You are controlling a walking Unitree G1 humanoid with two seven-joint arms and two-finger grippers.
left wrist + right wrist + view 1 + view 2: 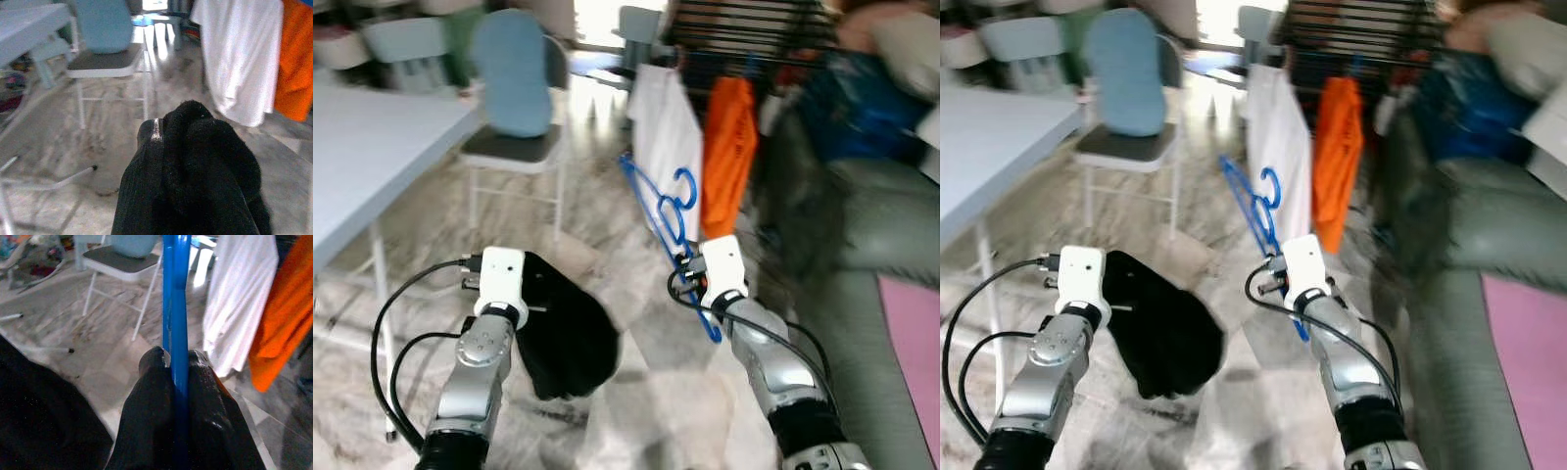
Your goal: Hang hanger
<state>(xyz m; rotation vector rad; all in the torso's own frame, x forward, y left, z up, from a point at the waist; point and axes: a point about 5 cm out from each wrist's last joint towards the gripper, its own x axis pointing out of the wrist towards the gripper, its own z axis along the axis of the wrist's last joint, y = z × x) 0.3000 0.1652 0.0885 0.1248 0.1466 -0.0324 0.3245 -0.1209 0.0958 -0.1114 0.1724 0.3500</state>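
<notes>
Head views: the right gripper [690, 266] was clamped on a blue plastic hanger [663, 211], held up in the air over the marble floor [597, 235], hook end pointing toward the drying rack [744, 34]. The hanger was empty and well apart from the rack's bars, so hanging was not yet done. A white shirt [664, 137] and an orange garment [727, 152] hung off the rack's front edge. The left gripper [530, 294] carried a black garment [563, 328] that drooped below the wrist. A folding chair with blue backrest [514, 98] stood by the corner of a white table [372, 147]; a grey sofa [881, 235] was off to the right.

Left wrist view: black knit fabric bunched between the fingers, covering the right one; I judged them pinched on the cloth since it stayed up.

Right wrist view: both black fingertips [154, 363] pressed together on the blue hanger bar, tight grip, bar running straight up between them.

Progress, my read: hanger and garment were both in hand, approach to the rack unfinished. Left: close the gap to the rack, probably get the garment onto the hanger, hook it over a bar, let go.
</notes>
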